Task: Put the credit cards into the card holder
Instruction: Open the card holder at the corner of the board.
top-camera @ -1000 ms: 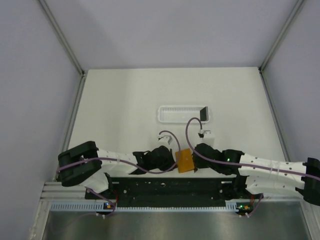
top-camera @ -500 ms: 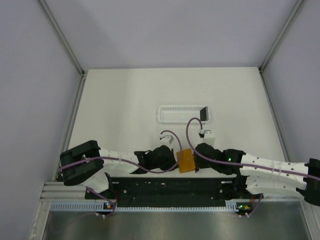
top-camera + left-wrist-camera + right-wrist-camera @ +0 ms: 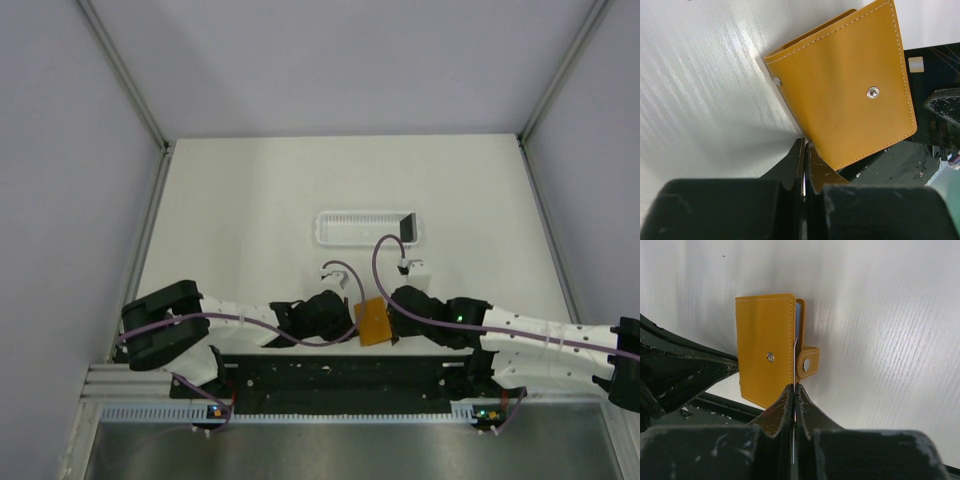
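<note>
The orange card holder [image 3: 372,322] is held folded near the table's front edge, between both grippers. My left gripper [image 3: 805,141] is shut, its tips pinching the holder's [image 3: 840,95] lower edge. My right gripper [image 3: 794,385] is shut on a thin credit card seen edge-on, right at the gap between the holder's cover [image 3: 765,345] and its snap tab [image 3: 809,365]. The left wrist view shows this dark card [image 3: 935,90], with its chip, sticking out behind the holder. Another dark card [image 3: 408,226] stands in the white slotted tray [image 3: 350,228].
The black arm base rail [image 3: 340,372] runs just below the holder. The white tray lies mid-table behind the grippers. Grey walls with metal posts close off the left, right and back sides.
Both grippers and the holder have barely shifted, a touch to the right. Both grips are unchanged.
</note>
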Available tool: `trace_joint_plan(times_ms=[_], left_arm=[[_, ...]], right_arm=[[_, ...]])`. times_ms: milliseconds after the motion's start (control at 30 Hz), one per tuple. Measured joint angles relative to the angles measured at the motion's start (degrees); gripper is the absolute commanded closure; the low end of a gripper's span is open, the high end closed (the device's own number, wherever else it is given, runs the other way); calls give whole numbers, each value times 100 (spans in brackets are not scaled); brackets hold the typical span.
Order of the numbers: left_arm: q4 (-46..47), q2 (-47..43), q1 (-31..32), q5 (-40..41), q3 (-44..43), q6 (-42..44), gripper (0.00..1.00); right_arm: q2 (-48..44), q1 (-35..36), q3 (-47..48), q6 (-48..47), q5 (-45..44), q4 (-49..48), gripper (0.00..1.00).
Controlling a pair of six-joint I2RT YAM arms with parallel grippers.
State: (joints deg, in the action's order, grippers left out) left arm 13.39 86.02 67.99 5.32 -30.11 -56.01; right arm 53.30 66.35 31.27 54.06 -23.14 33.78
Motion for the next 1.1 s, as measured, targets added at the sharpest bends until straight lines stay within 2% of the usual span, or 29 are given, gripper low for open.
trace_joint_plan(times_ms=[800,933,1100], left_arm=[[107,79,7,-55,-22,0,100],[111,79,7,-59,-22,-2,100],[181,125,7,-98,-22,-2,100]], right_arm=[[-4,0,151,70,-199,210,100],[-151,0,133,57,-57,46,100],[-549,0,-149,39,280,-695,100]])
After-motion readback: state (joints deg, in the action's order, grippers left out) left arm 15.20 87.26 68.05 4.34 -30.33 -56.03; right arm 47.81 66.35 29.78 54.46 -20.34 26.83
